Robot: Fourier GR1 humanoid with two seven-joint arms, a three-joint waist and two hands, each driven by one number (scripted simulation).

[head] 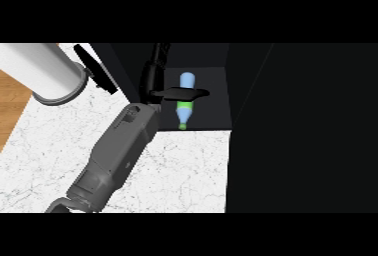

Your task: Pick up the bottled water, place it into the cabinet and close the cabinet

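The bottled water [185, 82], pale blue with a green label and green cap, lies inside the open dark cabinet [214, 112], cap end toward the counter. My left hand [153, 75] reaches into the cabinet at the bottle's left side. Its fingers stretch straight along the cabinet's left wall. The thumb [181, 93] sticks out to the right and crosses over the bottle's middle, hiding part of the label. I cannot tell if the thumb touches the bottle. The grey forearm [118, 150] runs up from the lower left. My right hand does not show.
A large black panel [303, 130], seemingly the cabinet's door or side, fills the view's right. A white cylinder [40, 72] with a grey end lies at the top left, a black part [96, 70] beside it. White marble counter [184, 170] spreads below; wooden floor [11, 105] shows at the left.
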